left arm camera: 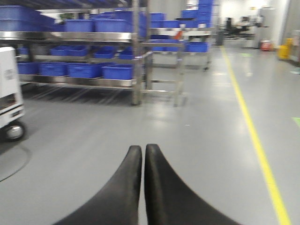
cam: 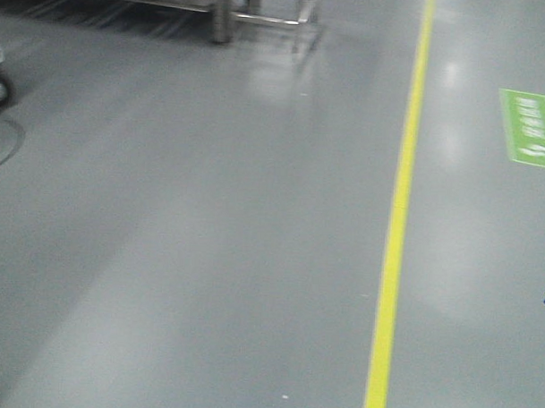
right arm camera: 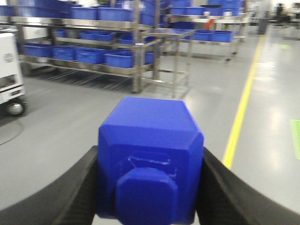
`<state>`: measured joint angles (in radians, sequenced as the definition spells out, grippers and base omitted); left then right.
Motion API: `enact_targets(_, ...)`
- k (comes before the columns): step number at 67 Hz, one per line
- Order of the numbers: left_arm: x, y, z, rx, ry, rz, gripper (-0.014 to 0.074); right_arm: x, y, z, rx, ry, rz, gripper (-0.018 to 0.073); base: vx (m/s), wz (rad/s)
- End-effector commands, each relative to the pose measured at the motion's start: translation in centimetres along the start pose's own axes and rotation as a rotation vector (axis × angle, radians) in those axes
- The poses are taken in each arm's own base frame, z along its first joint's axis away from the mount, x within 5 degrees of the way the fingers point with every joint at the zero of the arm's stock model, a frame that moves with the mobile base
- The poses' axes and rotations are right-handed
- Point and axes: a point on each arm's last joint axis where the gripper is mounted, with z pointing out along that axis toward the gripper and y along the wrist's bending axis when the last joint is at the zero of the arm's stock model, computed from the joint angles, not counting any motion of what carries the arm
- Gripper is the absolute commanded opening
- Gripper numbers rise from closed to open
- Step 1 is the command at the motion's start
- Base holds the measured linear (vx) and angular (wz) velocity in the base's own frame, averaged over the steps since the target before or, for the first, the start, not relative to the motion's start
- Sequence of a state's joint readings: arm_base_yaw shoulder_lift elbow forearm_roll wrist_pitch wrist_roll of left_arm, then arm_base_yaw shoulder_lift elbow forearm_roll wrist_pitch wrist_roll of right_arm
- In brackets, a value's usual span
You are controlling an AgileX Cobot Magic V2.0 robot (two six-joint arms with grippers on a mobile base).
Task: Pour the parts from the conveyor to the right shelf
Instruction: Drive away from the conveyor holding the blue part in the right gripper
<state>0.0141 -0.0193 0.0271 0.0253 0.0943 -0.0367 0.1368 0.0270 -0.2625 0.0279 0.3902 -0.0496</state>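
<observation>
Part [right arm camera: 150, 154], bottom cut off, gripped in right jaws; left jaws pressed together.

Overhead lighting is filling the hall evenly and laying pale glare patches on the glossy grey floor [cam: 208, 255], strongest beside the yellow floor line [cam: 392, 235]. Blur is smearing all three views. The stainless steel rack with blue bins [left arm camera: 70, 36] is throwing dark streaked shadows beneath itself. The bright blue plastic block [right arm camera: 150, 154], close to the right wrist lens, is looking soft-edged.
</observation>
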Motion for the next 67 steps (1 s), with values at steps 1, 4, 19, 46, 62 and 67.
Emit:
enact_targets(1, -1.56, -0.02, -0.21, 0.002, -0.103, -0.013, -0.0006, -1.5, -0.07, -0.17, 0.007, -0.096, -0.017, -0.0009, -0.05, -0.79)
enact_targets(4, -1.56, -0.02, -0.21, 0.002, -0.103, -0.013, -0.0006, -1.5, -0.07, -0.17, 0.007, -0.096, -0.017, -0.0009, -0.05, -0.8)
enact_targets(19, -1.56, -0.02, -0.21, 0.002, -0.103, -0.013, -0.0006, -1.5, -0.08, -0.17, 0.008, -0.096, -0.017, -0.0009, 0.01, -0.78)
enact_targets(46, -1.56, -0.02, -0.21, 0.002, -0.103, -0.013, -0.0006, -1.5, -0.08, -0.17, 0.008, -0.096, -0.017, -0.0009, 0.06, -0.39)
enact_targets(62, -1.56, -0.02, -0.21, 0.002, -0.103, -0.013, -0.0006, -1.5, -0.08, -0.17, 0.008, -0.096, -0.017, -0.0009, 0.12, -0.14)
enact_targets(67, -1.56, -0.02, -0.21, 0.002, -0.103, -0.013, -0.0006, -1.5, -0.08, -0.17, 0.008, -0.096, -0.017, -0.0009, 0.17, -0.11)
